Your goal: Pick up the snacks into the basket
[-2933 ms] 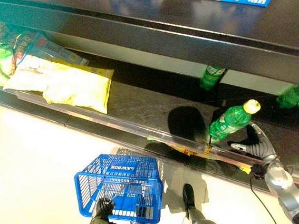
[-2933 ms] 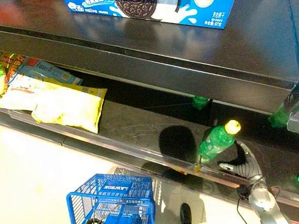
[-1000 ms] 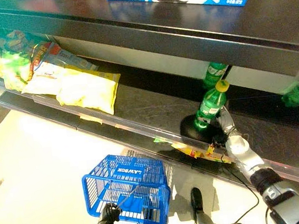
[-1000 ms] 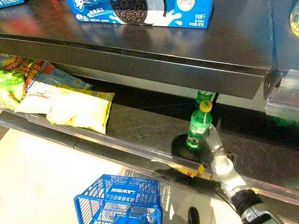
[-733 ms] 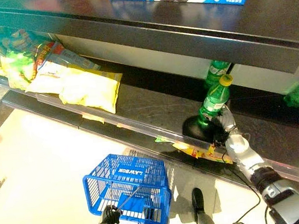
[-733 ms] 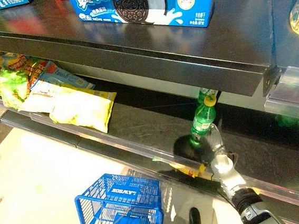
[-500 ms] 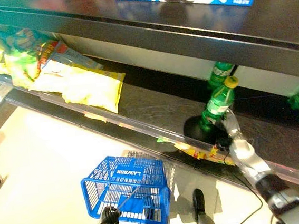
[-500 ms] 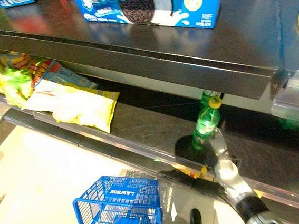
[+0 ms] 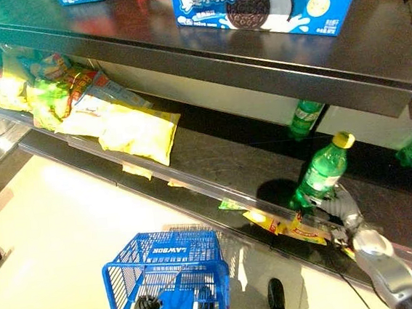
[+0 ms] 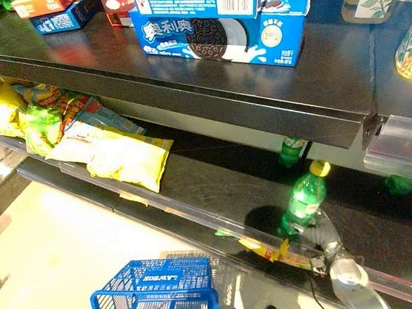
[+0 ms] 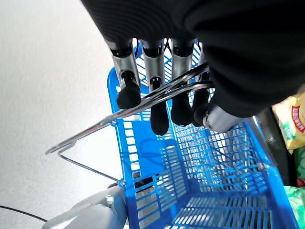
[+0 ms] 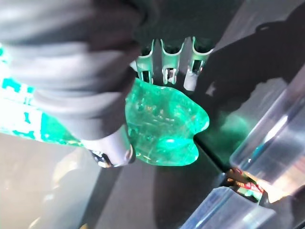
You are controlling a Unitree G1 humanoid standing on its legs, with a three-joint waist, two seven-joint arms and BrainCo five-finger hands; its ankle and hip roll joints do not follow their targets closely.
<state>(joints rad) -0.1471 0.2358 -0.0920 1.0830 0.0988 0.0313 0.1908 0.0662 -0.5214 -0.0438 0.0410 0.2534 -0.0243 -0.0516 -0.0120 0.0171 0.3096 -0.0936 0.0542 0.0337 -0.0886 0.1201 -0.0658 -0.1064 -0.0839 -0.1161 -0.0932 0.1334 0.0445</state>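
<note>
One green bottle (image 9: pixel 323 174) with a yellow cap stands tilted on the dark lower shelf (image 9: pixel 214 161), its base clasped by the right hand (image 12: pixel 119 95). Yellow snack bags (image 9: pixel 138 129) lie far left. Below, the left hand (image 11: pixel 157 71) hooks the blue basket (image 9: pixel 170 278) handle.

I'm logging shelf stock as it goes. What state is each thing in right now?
Green bottle: tilted, gripped at its base by the right hand.
Blue basket: empty, hanging by its wire handle from the left hand.
Yellow snack bag: lying flat on the shelf.
Cookie box: closed, on the upper shelf.
</note>
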